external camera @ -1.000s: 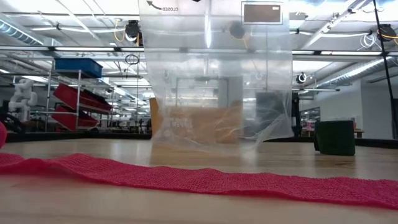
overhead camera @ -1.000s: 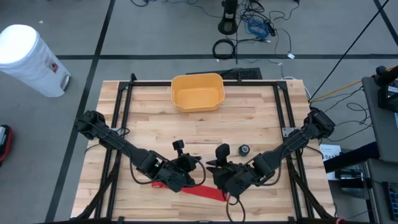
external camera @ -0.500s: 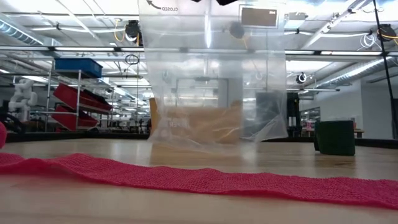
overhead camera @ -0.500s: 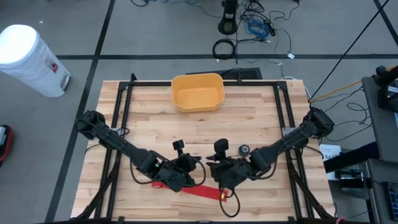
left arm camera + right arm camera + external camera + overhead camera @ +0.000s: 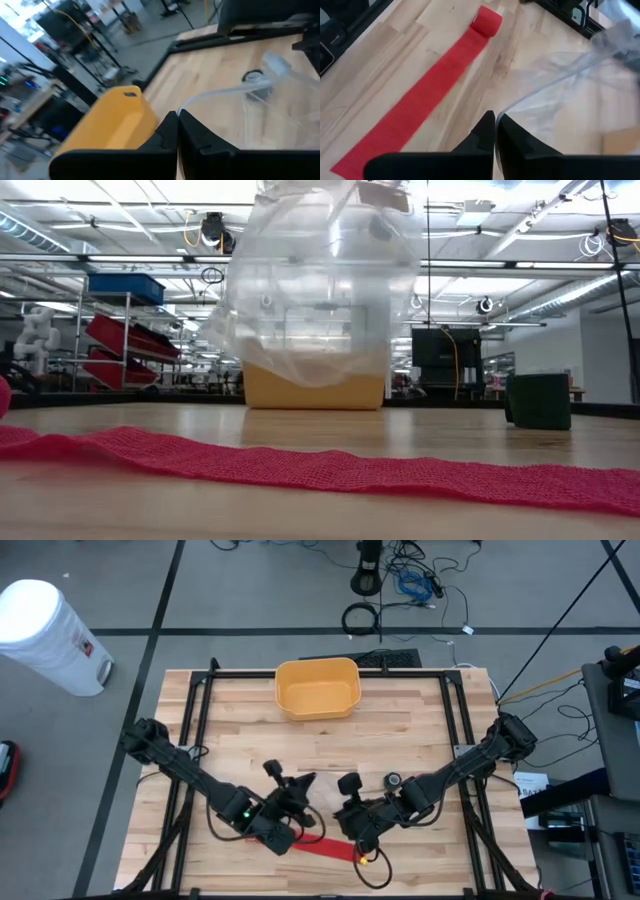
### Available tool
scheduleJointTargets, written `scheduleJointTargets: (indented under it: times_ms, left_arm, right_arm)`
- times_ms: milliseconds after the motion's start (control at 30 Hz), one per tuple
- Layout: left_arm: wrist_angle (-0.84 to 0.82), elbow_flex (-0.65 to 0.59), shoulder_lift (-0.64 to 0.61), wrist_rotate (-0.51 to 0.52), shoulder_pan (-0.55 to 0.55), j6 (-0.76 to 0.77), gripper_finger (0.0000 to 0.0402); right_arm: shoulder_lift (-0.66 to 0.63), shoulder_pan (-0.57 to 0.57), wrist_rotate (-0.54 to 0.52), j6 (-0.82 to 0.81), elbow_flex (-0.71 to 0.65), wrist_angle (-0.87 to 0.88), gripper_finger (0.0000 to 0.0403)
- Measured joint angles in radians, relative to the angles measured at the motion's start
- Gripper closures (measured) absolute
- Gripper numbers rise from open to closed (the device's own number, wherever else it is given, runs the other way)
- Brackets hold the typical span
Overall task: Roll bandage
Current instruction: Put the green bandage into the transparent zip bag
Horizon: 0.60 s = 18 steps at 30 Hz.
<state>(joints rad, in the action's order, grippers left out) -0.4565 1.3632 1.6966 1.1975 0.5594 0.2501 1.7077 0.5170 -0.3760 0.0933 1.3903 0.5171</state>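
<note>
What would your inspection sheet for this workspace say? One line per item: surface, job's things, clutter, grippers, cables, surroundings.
Surface: wooden table, bare planks.
Job's things: red bandage lies mostly unrolled, a small roll at one end.
Clutter: yellow bin at the far edge; small dark roll; clear plastic bag held up between the arms.
Grippers: left gripper and right gripper each shut on the bag's edge.
Cables: coiled on the floor.
Surroundings: white bin.
</note>
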Motion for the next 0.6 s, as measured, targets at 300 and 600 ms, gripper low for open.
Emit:
scheduleJointTargets:
  times_ms: [300,600]
  left_arm:
    - [0.015,0.0,0.0,0.105,0.045,-0.081,0.0401]
    - [-0.008,0.0,0.0,0.073,0.036,-0.076,0.0401]
  right_arm:
    - [0.0,0.0,0.012,-0.02,0.001,-0.01,0.0399]
    - [-0.003,0.028,-0.014,-0.101,0.051,0.091,0.0355]
